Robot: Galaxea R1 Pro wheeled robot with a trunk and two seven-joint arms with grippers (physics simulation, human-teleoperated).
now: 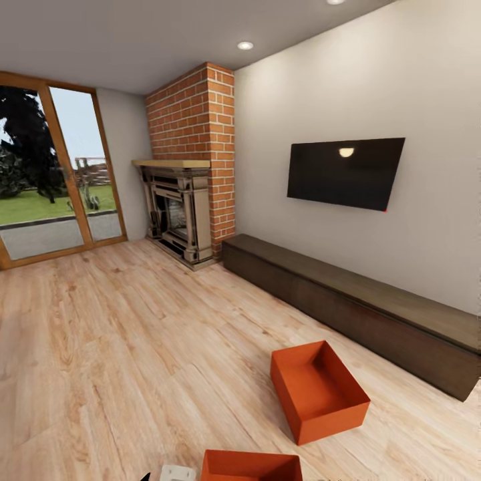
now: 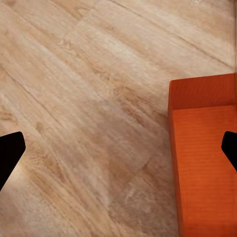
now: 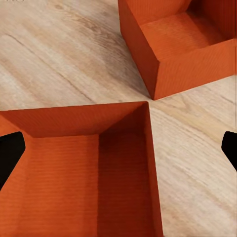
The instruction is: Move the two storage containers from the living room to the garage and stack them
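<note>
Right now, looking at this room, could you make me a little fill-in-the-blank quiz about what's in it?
1. The two storage containers, one farther off and one close by, are both coloured ____.
2. They sit on a floor made of light ____ planks.
3. The fireplace has a chimney built of red ____.
4. Neither container has a lid; inside, both are ____.

Missing words: orange-red; wood; brick; empty

Two storage containers; one TV; one fireplace; one cabinet.
</note>
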